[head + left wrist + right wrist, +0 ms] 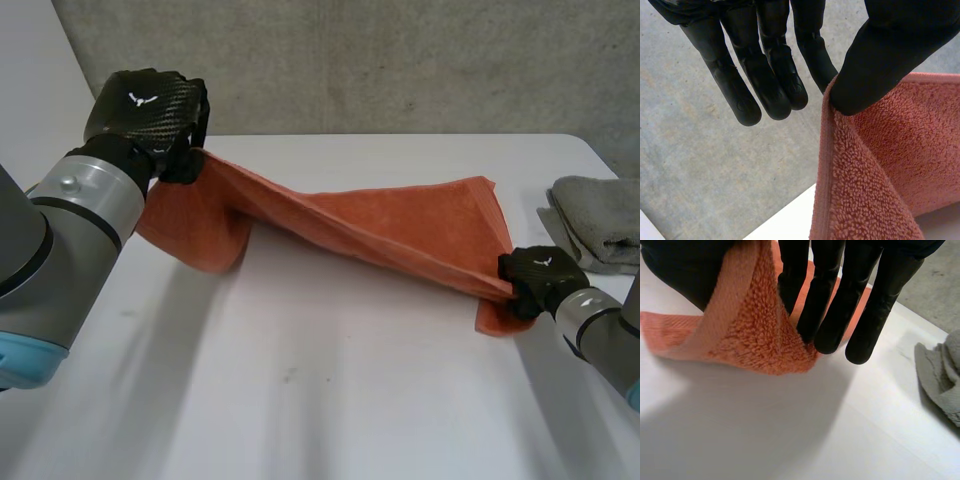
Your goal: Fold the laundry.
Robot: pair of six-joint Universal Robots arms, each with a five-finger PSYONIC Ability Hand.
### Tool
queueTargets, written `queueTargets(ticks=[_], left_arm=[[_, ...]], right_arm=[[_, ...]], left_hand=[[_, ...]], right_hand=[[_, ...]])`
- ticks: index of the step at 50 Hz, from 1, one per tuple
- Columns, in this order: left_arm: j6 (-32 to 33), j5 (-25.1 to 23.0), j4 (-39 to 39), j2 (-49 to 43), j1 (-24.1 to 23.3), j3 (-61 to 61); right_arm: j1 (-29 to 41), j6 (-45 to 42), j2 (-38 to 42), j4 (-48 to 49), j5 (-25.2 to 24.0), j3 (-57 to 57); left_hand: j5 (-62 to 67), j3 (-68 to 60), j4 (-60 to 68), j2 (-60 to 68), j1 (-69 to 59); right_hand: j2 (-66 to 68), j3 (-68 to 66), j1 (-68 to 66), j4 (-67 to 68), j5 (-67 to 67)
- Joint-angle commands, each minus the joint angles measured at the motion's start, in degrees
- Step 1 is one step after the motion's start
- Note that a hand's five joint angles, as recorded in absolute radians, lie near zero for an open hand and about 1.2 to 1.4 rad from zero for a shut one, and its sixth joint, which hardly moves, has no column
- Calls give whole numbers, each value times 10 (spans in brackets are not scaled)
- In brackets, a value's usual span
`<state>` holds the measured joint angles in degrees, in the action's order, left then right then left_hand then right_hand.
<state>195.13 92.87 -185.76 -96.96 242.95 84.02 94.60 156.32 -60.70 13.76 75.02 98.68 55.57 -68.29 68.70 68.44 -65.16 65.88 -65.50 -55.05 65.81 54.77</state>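
Over the table (300, 400), left hand (145, 105) and right hand (540, 272) fingers pinch the towel (400, 230) ends.

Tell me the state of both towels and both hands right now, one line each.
Orange towel, twisted, stretched between both hands, partly off the table.
Grey towel, folded, lying untouched on the table.
Left hand, shut on the orange towel's edge, raised.
Right hand, shut on the orange towel near a corner.
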Motion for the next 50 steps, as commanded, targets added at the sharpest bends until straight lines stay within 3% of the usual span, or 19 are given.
queueTargets(ticks=[1, 5, 9, 17, 23, 28, 32, 39, 43, 46, 50], left_arm=[[-1, 0, 21, 12, 14, 7], [1, -1, 41, 33, 31, 11], [7, -3, 74, 59, 53, 11], [71, -20, 158, 103, 103, 11], [116, -43, 174, 89, 113, 33], [133, -45, 176, 10, 105, 40], [140, -45, 173, -66, 105, 19], [170, -41, 169, -196, 105, -150], [191, -39, 133, -230, 104, -292], [191, -38, 60, -234, 105, -380], [184, -34, -69, -223, 102, -409]], right_arm=[[-23, -9, -19, -43, 2, -41], [-35, -26, -110, -126, -5, -93], [-46, -72, -191, -285, -29, -190], [-41, -200, -226, -519, -54, -349], [-39, -250, -218, -558, -52, -379], [8, -260, -131, -562, -39, -391], [32, -262, -64, -557, -12, -414], [43, -255, 31, -487, 46, -530], [65, -241, 67, -367, 67, -643], [81, -215, 77, -234, 79, -715], [84, -172, 68, -68, 95, -735]], left_hand=[[144, -117, 113, 116, -148], [144, -117, 113, 116, -148], [144, -117, 113, 116, -148], [144, -117, 113, 116, -148], [144, -117, 113, 116, -148], [144, -117, 113, 116, -148], [144, -117, 113, 116, -148], [144, -117, 113, 116, -148], [144, -117, 113, 116, -148], [144, -117, 113, 116, -148], [144, -117, 113, 116, -148]], right_hand=[[141, -145, -250, 142, 152], [141, -145, -250, 142, 152], [141, -145, -250, 142, 152], [141, -145, -250, 142, 152], [141, -145, -250, 142, 152], [141, -145, -250, 142, 152], [141, -145, -250, 142, 152], [141, -145, -250, 142, 152], [141, -145, -250, 142, 152], [141, -145, -250, 142, 152], [141, -145, -250, 142, 152]])
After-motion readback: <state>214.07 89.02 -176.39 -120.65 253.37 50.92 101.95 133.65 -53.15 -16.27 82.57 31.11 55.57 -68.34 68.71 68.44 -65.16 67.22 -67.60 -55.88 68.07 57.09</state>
